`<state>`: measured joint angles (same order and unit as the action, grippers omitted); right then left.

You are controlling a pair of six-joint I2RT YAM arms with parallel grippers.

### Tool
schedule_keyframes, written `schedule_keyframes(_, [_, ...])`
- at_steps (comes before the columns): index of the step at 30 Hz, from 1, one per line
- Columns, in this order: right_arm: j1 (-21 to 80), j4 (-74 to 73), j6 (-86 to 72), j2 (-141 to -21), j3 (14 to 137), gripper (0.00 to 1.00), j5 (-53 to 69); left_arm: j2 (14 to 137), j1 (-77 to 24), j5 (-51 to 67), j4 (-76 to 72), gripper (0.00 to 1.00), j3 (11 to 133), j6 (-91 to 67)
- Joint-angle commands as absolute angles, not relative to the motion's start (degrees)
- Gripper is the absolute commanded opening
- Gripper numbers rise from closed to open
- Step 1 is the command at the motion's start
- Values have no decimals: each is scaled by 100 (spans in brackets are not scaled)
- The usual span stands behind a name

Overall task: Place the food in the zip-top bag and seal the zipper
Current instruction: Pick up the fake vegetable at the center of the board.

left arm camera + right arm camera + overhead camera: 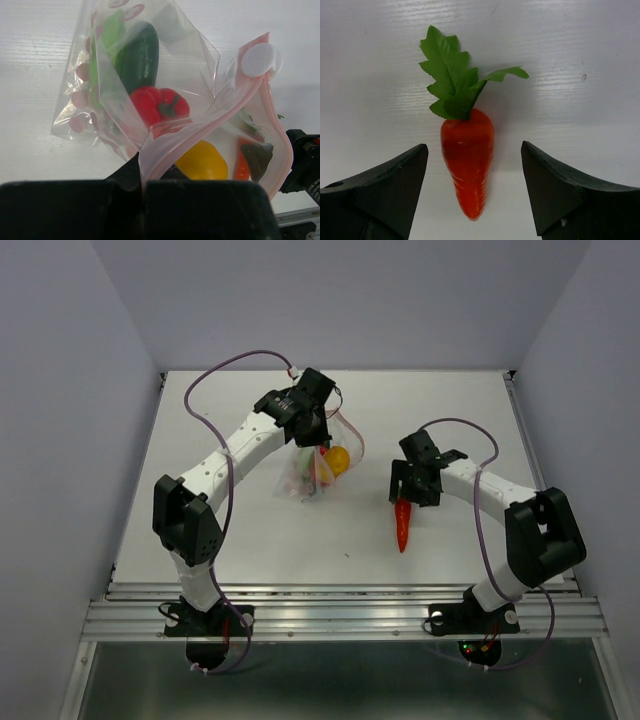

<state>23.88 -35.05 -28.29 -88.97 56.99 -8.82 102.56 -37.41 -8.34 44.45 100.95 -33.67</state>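
The left hand [142, 186] pinched the zip-top bag [200, 65] holding cucumber [137, 57], red bell pepper [160, 105] and yellow vegetable [202, 162]; the right hand [474, 150] hovered wide open over the carrot [467, 172].

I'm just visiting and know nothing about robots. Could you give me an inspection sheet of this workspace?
Surface: white table, faintly grained.
Job's things: zip-top bag gaping, zipper unsealed; cucumber, light green pepper, red pepper, yellow round one inside; carrot lying on the table.
Clutter: nothing seen.
Grippers: left gripper shut on the bag's edge; right gripper open, astride the carrot.
Cables: a purple cable loops off each arm.
Surroundings: pale walls; metal rails at near edge.
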Motion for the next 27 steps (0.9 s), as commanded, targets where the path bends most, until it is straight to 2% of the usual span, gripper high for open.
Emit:
schedule_keyframes(1, [2347, -3120, -2892, -9000, 5590, 76, -703, 9967, -3753, -879, 4333, 0, 10099, -3340])
schedule_keyframes(8, [2294, -2953, -2962, -9193, 5590, 69, -659, 9976, -3762, -879, 4333, 0, 10125, -3349])
schedule_keyframes(15, [2294, -2778, -2980, -9062, 5555, 46, -773, 9976, -3753, -888, 4359, 0, 10107, -3349])
schedule_keyframes(22, [2294, -2611, -2725, -8554, 5713, 39, -940, 9984, -3753, -826, 4368, 0, 10160, -3331])
schedule_keyframes(27, [2294, -1444, -2418, -7473, 5599, 37, -1212, 9993, -3753, -765, 4351, 0, 10187, -3313])
